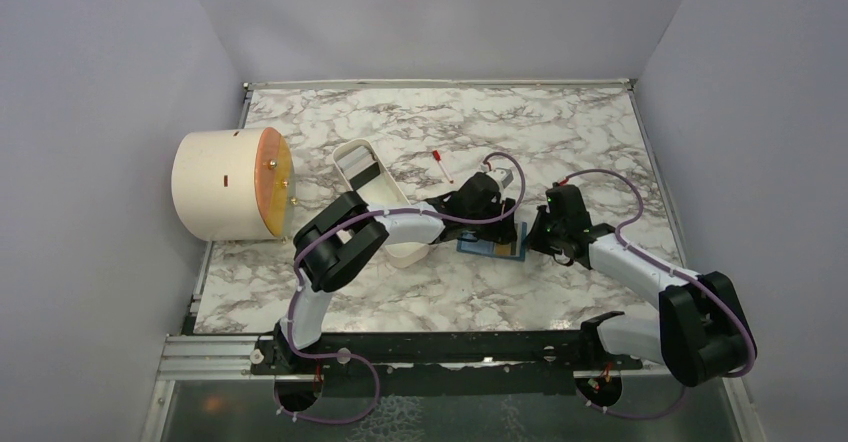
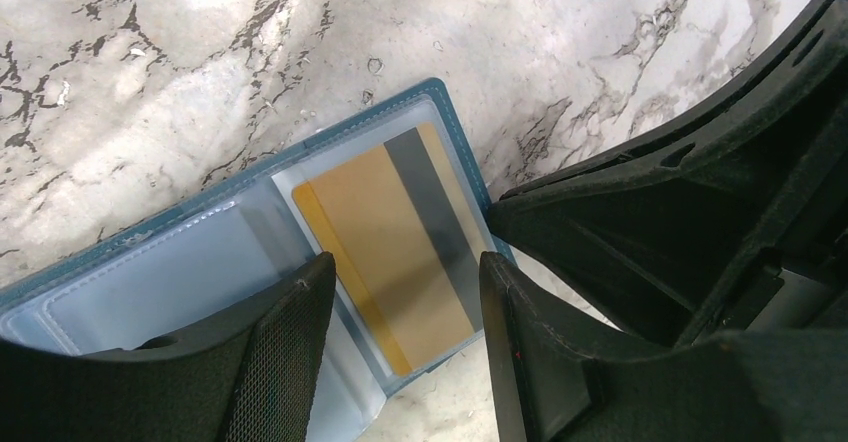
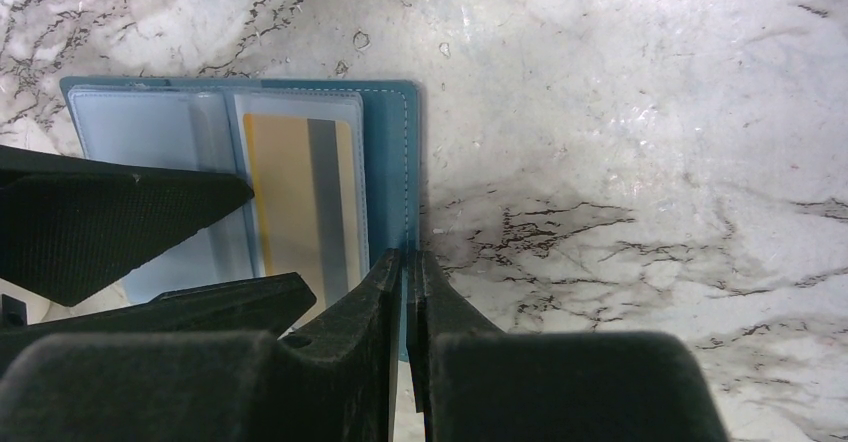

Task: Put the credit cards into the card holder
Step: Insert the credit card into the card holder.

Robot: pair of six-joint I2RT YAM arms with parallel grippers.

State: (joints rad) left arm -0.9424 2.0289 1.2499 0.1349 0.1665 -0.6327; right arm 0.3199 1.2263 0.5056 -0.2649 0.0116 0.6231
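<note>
Left jaws apart, right jaws clamped on the card holder [image 3: 385, 152] edge.
Yellow-orange card [image 2: 390, 252] sits in its clear pocket, marble surface [image 3: 650, 112] below.

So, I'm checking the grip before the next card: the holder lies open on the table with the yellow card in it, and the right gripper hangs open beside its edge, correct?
Not quite. The right gripper is shut, pinching the teal edge of the card holder, as the right wrist view shows. The rest stands: it lies open with the yellow card in it.
</note>
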